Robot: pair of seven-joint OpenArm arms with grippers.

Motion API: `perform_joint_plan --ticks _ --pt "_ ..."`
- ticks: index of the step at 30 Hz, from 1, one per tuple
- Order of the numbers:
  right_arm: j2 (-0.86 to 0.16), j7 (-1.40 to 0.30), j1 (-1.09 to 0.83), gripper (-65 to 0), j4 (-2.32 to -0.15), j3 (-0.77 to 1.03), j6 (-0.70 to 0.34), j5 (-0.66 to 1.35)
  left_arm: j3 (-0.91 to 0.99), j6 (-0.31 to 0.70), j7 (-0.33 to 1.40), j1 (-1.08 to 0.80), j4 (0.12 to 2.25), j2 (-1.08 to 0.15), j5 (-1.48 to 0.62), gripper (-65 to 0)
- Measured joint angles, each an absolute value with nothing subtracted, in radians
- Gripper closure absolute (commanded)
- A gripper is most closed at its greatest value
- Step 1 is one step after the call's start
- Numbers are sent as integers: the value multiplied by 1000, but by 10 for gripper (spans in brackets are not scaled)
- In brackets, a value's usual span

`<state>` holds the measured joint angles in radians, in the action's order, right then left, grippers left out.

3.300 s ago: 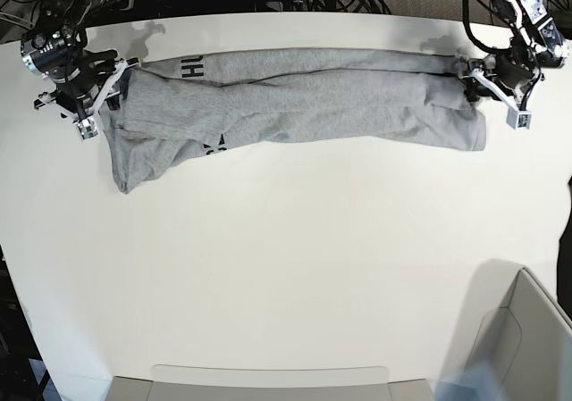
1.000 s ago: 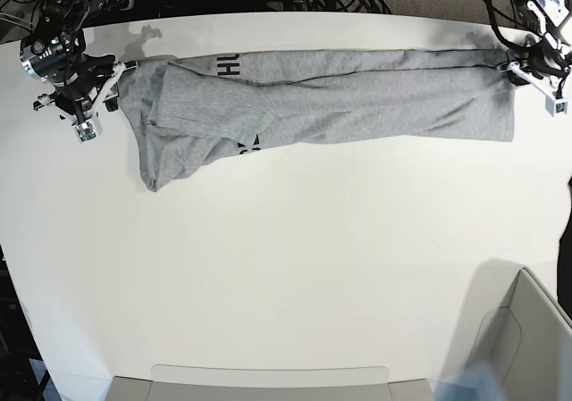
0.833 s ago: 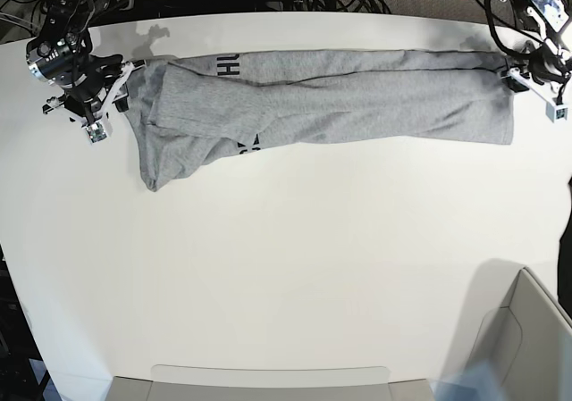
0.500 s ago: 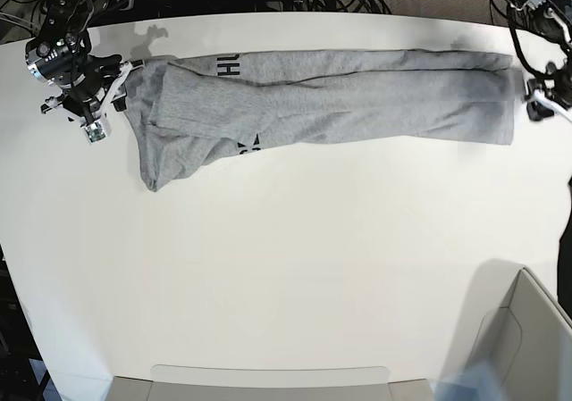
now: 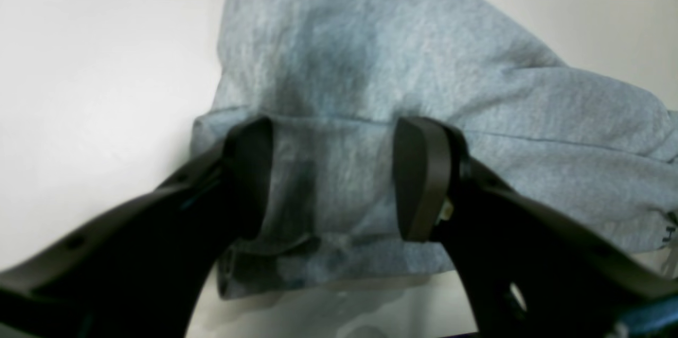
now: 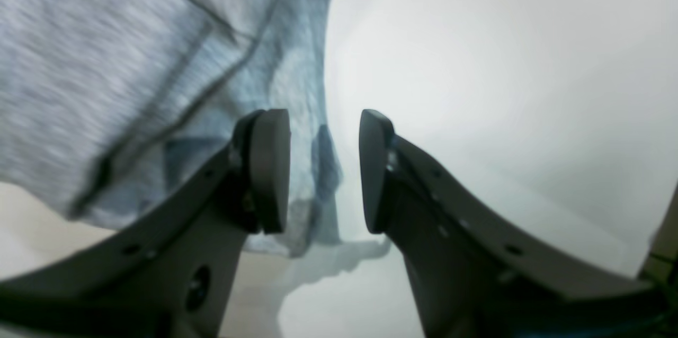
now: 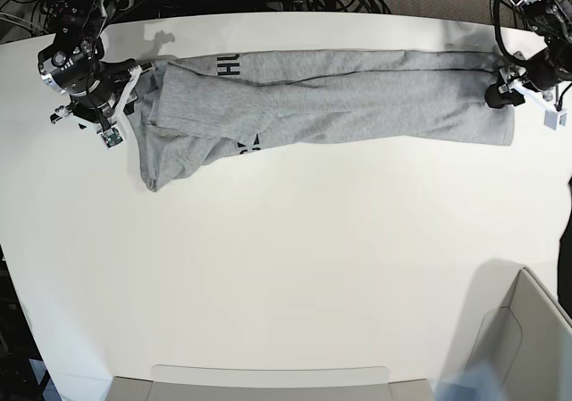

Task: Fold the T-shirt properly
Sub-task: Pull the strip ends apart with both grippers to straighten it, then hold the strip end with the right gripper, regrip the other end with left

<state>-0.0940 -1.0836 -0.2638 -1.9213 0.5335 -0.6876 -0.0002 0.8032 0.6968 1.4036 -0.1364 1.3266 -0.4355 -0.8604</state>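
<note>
1. The T-shirt (image 7: 331, 97) lies along the far edge of the white table (image 7: 286, 276) as a long band, its long axis running from one arm to the other; black lettering shows near the right arm's end.
2. Left end effector (image 5: 331, 179): jaws spread wide, straddling the cloth's end, pinching nothing. In the base view the left end effector (image 7: 514, 93) sits at the band's tip, touching or just beside it.
3. Right end effector (image 6: 323, 168): jaws parted, a cloth edge lying on the table below them without being pinched; it stands just beside the opposite tip (image 7: 112, 106).
4. Judgement: each arm is nearest its own end; any fold must bring the ends together along that axis.
</note>
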Motion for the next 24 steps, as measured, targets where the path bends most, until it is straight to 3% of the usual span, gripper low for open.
perform_joint_plan --ticks 13,20,24 --pt "-93 -1084 -252 -222 -1920 533 -688 3 811 696 1365 -148 1330 -527 -854 -362" --pt "-93 -1084 -252 -222 -1920 533 -688 3 805 696 1304 -148 1327 -521 -715 -363" --pt "-94 -1084 -253 -222 -1920 534 -688 3 776 696 1298 -163 1327 -521 -749 -363"
